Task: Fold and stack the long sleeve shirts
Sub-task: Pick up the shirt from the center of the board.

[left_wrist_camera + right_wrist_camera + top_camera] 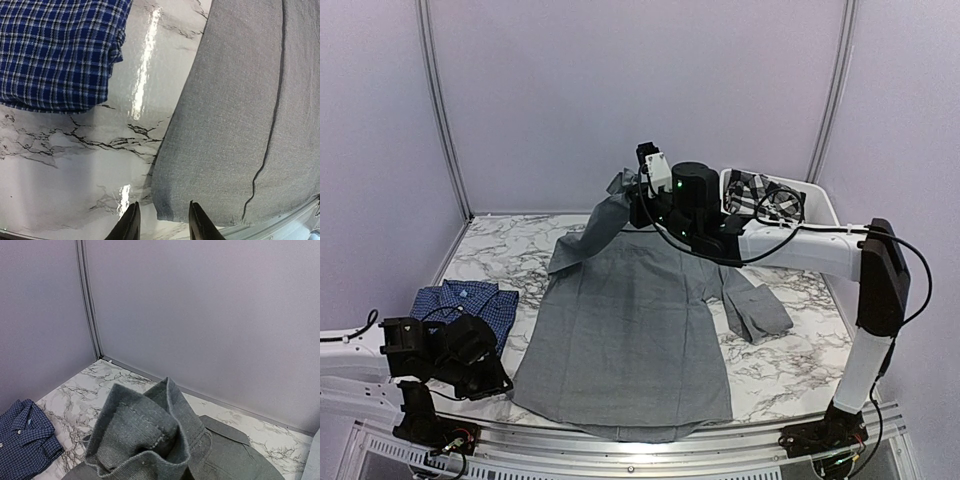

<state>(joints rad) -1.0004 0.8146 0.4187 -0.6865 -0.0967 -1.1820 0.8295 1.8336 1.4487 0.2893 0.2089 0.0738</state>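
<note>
The grey shirt (630, 330) lies spread flat in the middle of the table, collar at the back. My right gripper (636, 186) is shut on its left sleeve and holds the cuff (145, 440) up above the back of the table. The sleeve hangs down from it to the shirt. The cloth hides the right fingers in the right wrist view. The dark blue checked shirt (465, 303) lies folded at the left, also in the left wrist view (60, 50). My left gripper (162, 224) is open and empty, just over the grey shirt's near left hem corner (170, 205).
A white bin (820, 205) with patterned cloth stands at the back right. The grey shirt's right sleeve (758, 305) lies folded on the table at the right. The table's near edge rail (620, 445) runs just below the hem. Walls close the back and sides.
</note>
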